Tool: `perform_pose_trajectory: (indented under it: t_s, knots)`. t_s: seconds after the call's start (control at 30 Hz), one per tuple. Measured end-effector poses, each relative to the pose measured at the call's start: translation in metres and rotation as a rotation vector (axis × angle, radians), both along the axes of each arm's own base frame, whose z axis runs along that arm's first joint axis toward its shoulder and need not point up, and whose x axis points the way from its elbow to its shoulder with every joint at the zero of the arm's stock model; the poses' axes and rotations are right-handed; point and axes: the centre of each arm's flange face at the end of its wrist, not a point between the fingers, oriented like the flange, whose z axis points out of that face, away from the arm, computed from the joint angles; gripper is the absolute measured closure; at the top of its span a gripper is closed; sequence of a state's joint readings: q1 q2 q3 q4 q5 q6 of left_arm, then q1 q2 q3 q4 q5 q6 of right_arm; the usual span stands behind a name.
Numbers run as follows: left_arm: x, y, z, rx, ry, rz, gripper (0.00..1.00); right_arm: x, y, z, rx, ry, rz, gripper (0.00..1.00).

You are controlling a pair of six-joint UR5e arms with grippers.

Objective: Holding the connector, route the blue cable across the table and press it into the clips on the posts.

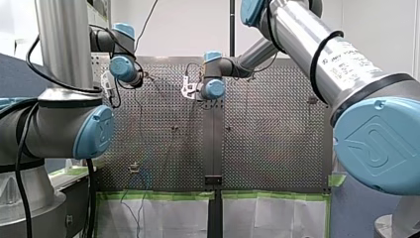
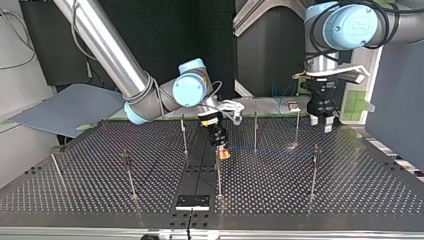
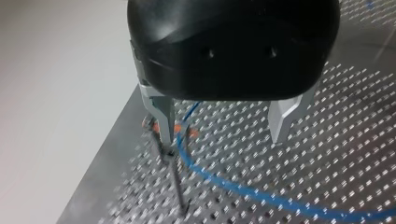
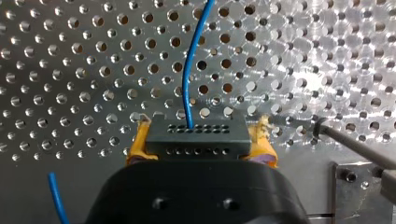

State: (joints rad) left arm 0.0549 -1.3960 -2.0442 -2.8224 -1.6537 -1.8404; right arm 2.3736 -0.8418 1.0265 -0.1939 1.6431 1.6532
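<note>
Front: blue cable [image 1: 143,177] starts at near edge of counter [image 1: 267,148]
Top: right hand [image 2: 223,154] low mid-counter, left hand [image 2: 324,122] by a far-right post [image 2: 297,127]
Left wrist: fingers [image 3: 161,116] apart, straddling cable at clip [image 3: 168,151], probably to press
Right wrist: yellow pads [image 4: 136,147] clamp connector [image 4: 196,135], steering cable

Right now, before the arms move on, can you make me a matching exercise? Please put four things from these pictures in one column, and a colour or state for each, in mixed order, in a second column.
Things
1. connector
2. left gripper
3. cable
4. clip

Colours and states
A. orange
B. open
C. blue
D. held in the right gripper

Pairs: 1-D, 2-B, 3-C, 4-A
</note>
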Motion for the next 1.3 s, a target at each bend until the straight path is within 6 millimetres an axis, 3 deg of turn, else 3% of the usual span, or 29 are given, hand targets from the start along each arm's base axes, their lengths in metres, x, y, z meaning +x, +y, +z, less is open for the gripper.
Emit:
perform_pose_trajectory:
  t_s: [0.33,1.13,1.3]
  knots:
    - [-0.006,-0.028,0.004,0.088,-0.011,-0.046,0.02,-0.005,-0.006,-0.002,0.000,0.004,-0.009,0.99]
    - [0.047,-0.112,0.019,0.197,-0.066,-0.036,0.02,-0.011,-0.016,-0.004,0.001,0.009,-0.015,0.99]
    - [0.054,-0.114,0.029,0.196,-0.079,0.001,0.02,-0.012,-0.017,-0.005,0.001,0.009,-0.016,0.99]
